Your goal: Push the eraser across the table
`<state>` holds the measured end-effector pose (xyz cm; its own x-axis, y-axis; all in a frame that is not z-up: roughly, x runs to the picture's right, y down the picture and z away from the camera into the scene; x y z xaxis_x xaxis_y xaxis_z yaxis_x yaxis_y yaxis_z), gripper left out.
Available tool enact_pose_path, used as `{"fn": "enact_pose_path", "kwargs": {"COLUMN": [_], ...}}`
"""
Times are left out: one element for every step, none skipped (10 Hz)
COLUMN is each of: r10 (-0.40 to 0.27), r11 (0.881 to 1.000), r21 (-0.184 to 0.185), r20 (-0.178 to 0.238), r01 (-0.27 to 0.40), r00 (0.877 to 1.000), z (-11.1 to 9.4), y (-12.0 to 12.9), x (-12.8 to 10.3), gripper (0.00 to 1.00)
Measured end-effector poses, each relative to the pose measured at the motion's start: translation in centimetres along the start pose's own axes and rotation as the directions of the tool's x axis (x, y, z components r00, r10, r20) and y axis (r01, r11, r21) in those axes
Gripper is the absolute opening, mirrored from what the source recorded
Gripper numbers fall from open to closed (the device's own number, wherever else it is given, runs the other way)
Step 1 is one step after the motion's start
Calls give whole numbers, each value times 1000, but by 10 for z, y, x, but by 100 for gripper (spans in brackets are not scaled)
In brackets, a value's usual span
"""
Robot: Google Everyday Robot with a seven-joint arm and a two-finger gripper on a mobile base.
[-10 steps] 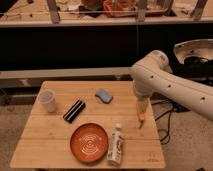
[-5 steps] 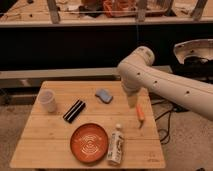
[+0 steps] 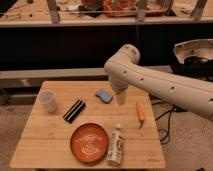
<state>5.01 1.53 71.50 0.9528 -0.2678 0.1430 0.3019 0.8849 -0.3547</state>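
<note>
The eraser (image 3: 74, 110), a flat black block with pale lengthwise stripes, lies at an angle on the left half of the light-wood slatted table (image 3: 55, 150). My gripper (image 3: 121, 98) hangs tip-down from the white arm (image 3: 150, 80) that reaches in from the right. It is over the table's back middle, just right of a small blue-grey pad (image 3: 103, 95), and well to the right of the eraser, not touching it.
A translucent cup (image 3: 48, 101) stands left of the eraser. An orange plate (image 3: 89, 142) lies at the front, with a small white bottle (image 3: 116, 145) lying beside it. A carrot-like orange thing (image 3: 140, 113) lies near the right edge. Dark shelving stands behind the table.
The arm has swung left across the table, from above the orange thing at the right edge to beside the blue-grey pad. The eraser has not moved.
</note>
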Motion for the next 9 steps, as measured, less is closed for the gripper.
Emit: {"fn": "enact_pose_path", "kwargs": {"r10": [-14, -24, -31, -38, -51, -60, -70, -77, -91], "r11": [1000, 1000, 999, 999, 998, 998, 997, 996, 995], "r21": [6, 13, 20, 24, 31, 38, 43, 47, 54], "r20": [10, 19, 29, 36, 48, 60, 71, 79, 94], "r01": [14, 24, 31, 37, 50, 58, 67, 73, 86], "r00": [1000, 1000, 999, 999, 998, 996, 995, 994, 991], "z": [1, 1, 2, 3, 4, 6, 8, 10, 14], "y": [-5, -8, -11, -14, -20, -25, -29, -31, -34], "x": [-4, -7, -11, -16, -28, -37, -40, -42, -49], "gripper": [80, 80, 80, 80, 80, 80, 80, 80, 80]}}
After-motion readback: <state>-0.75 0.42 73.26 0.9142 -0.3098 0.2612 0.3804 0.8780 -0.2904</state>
